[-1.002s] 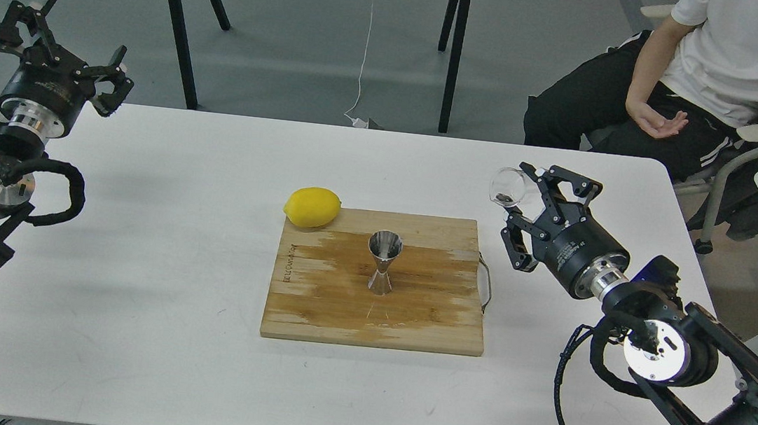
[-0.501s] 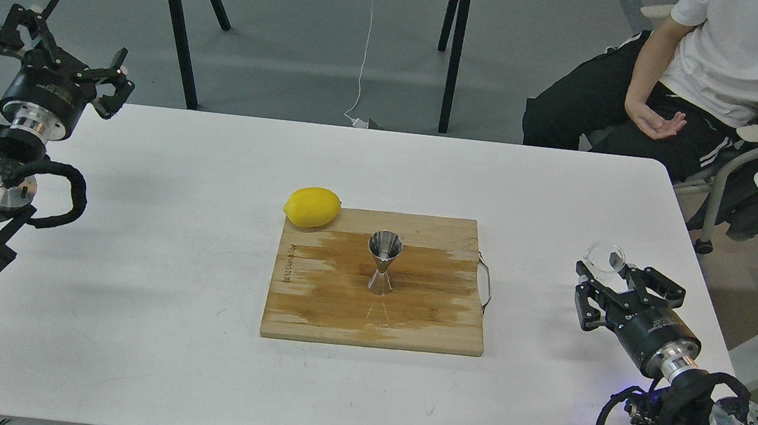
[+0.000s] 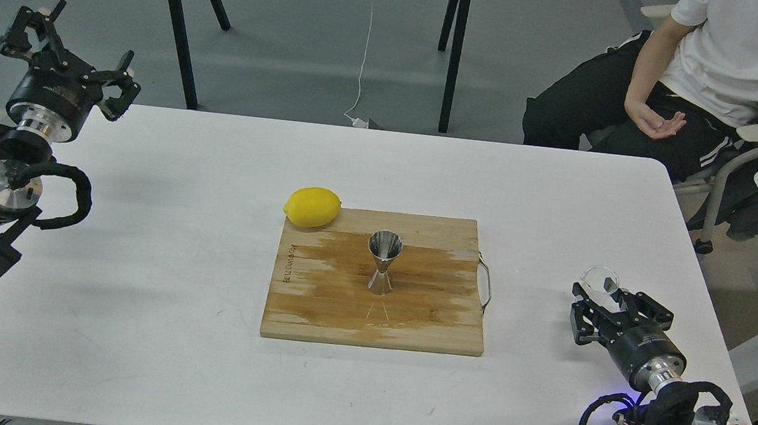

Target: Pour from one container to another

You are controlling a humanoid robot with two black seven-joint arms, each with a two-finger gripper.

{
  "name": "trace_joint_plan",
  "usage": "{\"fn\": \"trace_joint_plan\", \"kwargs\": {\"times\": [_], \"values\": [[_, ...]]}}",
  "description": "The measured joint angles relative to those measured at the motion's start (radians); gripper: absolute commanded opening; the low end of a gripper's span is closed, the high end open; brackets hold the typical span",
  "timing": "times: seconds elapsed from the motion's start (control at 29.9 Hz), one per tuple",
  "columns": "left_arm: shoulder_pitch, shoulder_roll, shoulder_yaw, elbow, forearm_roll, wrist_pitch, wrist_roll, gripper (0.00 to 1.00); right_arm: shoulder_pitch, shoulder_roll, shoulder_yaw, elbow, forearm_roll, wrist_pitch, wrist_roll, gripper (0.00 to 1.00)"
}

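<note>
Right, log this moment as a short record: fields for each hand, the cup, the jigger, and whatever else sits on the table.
left hand: open, empty, raised past the table's far left corner
right hand: low at the table's right edge, at the glass cup
glass cup: between the right hand's fingers; grip unclear
jigger: upright on the wooden board
lemon: at the board's far left corner
table: white

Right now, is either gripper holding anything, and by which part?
The right gripper holds the glass cup low at the table's right edge; which part the fingers grip cannot be told. The left gripper is open and holds nothing.
</note>
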Motion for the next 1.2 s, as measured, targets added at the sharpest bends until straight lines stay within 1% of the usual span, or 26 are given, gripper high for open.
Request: {"fn": "trace_joint_plan", "kwargs": {"times": [0.07, 0.17, 0.27, 0.47, 0.53, 0.6, 0.67, 0.7, 0.77, 0.83, 0.87, 0.93, 1.14, 1.2], "values": [[0.000, 0.000, 0.000, 0.000, 0.000, -0.002, -0.001, 1.00, 0.021, 0.005, -0.004, -0.025, -0.001, 0.000, -0.001, 0.62], [0.000, 0.000, 0.002, 0.000, 0.000, -0.003, -0.002, 1.00, 0.043, 0.010, -0.009, -0.040, -0.001, 0.000, -0.002, 0.63], [0.000, 0.000, 0.006, 0.000, 0.000, -0.003, -0.002, 1.00, 0.051, 0.012, -0.010, -0.046, -0.002, -0.001, -0.002, 0.68], [0.000, -0.002, 0.006, 0.000, 0.000, 0.000, -0.001, 1.00, 0.075, 0.033, -0.014, -0.094, -0.004, -0.001, -0.001, 0.71], [0.000, -0.005, 0.006, 0.000, 0.001, 0.002, -0.001, 1.00, 0.081, 0.038, -0.018, -0.104, -0.004, -0.001, -0.001, 0.70], [0.000, -0.011, 0.007, 0.000, 0.001, 0.004, -0.001, 1.00, 0.085, 0.041, -0.020, -0.109, -0.004, 0.001, -0.002, 0.59], [0.000, -0.014, 0.008, 0.000, 0.002, 0.005, -0.001, 1.00, 0.086, 0.043, -0.022, -0.111, -0.004, 0.007, -0.002, 0.42], [0.000, -0.015, 0.008, 0.000, 0.002, 0.005, -0.001, 1.00, 0.087, 0.043, -0.022, -0.111, -0.005, 0.016, -0.003, 0.39], [-0.001, -0.015, 0.008, 0.000, 0.002, 0.005, 0.000, 1.00, 0.096, 0.044, -0.028, -0.113, -0.007, 0.034, -0.003, 0.38], [-0.002, -0.013, 0.008, 0.000, 0.002, 0.005, 0.001, 1.00, 0.107, 0.044, -0.044, -0.114, -0.009, 0.042, -0.004, 0.39], [-0.002, -0.013, 0.009, 0.000, 0.002, 0.005, 0.001, 1.00, 0.110, 0.044, -0.052, -0.114, -0.010, 0.043, -0.004, 0.43], [-0.003, -0.011, 0.009, 0.000, 0.002, 0.005, 0.002, 1.00, 0.116, 0.044, -0.061, -0.115, -0.011, 0.041, -0.004, 0.55], [-0.005, -0.010, 0.009, 0.000, 0.002, 0.005, 0.003, 1.00, 0.144, 0.066, -0.065, -0.158, -0.011, 0.031, -0.003, 0.57], [-0.005, -0.009, 0.009, 0.000, 0.002, 0.005, 0.004, 1.00, 0.147, 0.075, -0.066, -0.171, -0.011, 0.032, -0.004, 0.62]]}}
